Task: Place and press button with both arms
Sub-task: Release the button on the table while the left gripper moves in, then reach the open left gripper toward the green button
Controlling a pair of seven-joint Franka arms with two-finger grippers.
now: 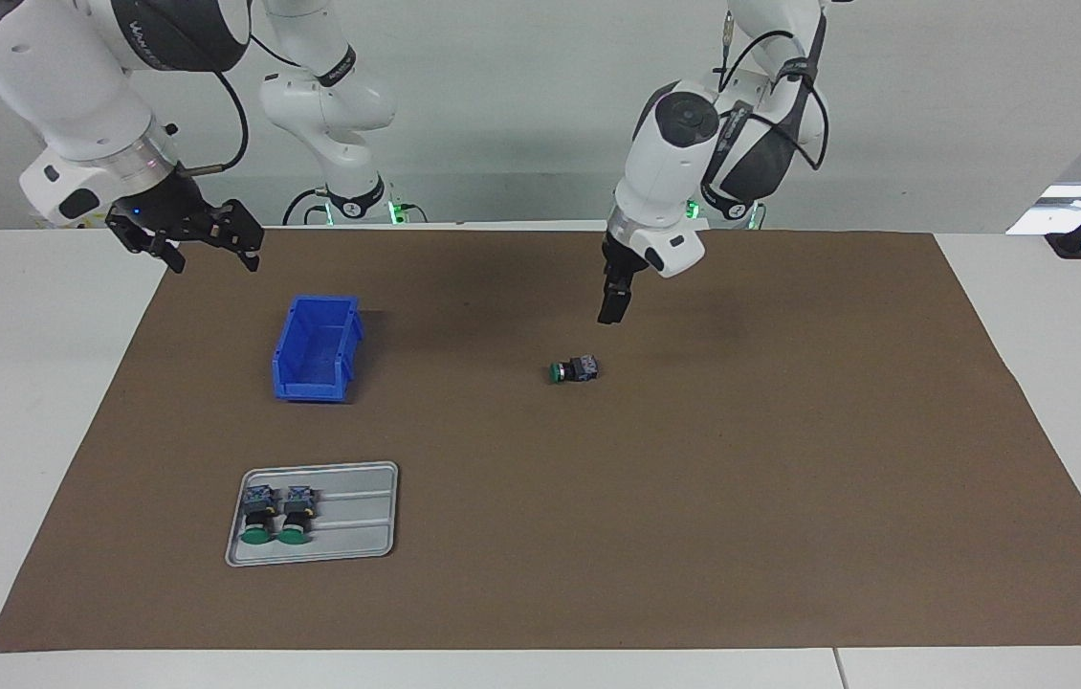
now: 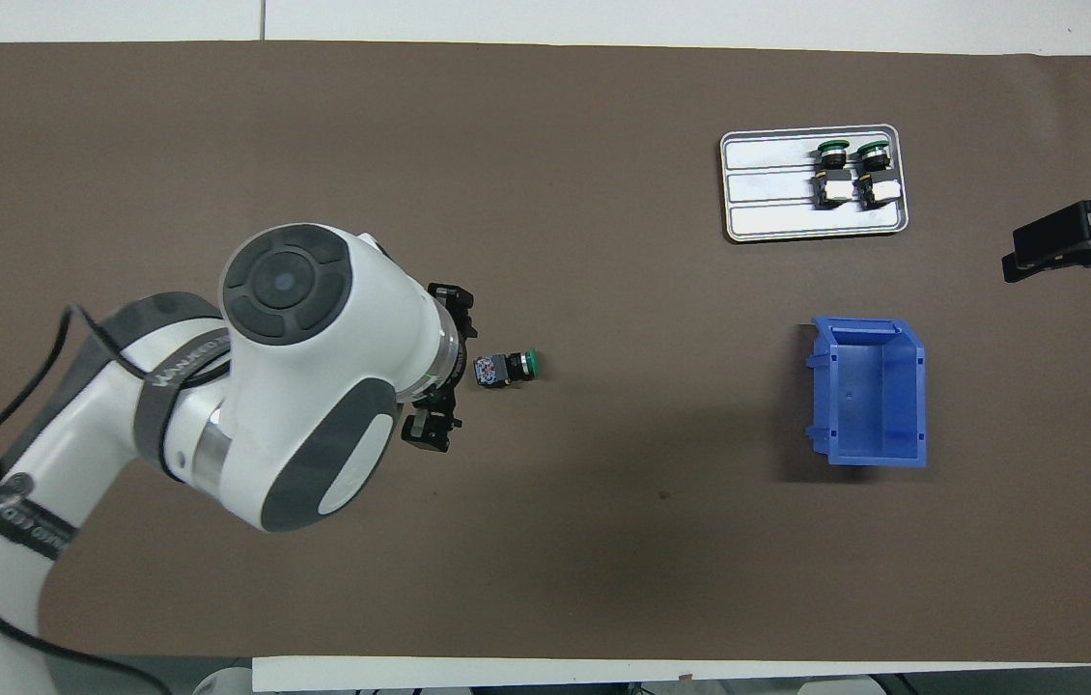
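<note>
A: Status, left gripper (image 1: 614,308)?

B: Raised over the brown mat (image 1: 789,459), pointing down, just beside the button (image 1: 574,369) but not touching it. Finger gap: wide open, though the facing view shows the fingers edge-on.

A: Button pos?

B: Lying on its side on the mat, roughly mid-table, green cap toward the right arm's end, blue-grey body toward the left arm's end. Nothing holds it.

A: Right gripper (image 1: 210,247)?

B: Held in the air at the mat's edge at the right arm's end, fingers spread wide, holding nothing (arm waits there).

A: Other items?

B: Blue bin (image 1: 316,349), open top, on the mat toward the right arm's end; looks empty, though the inner floor is only partly seen. Grey tray (image 1: 349,517), farther from the robots than the bin, carries two more buttons (image 1: 276,512) side by side, caps pointing away from the robots. Tray and bin are apart, not touching
</note>
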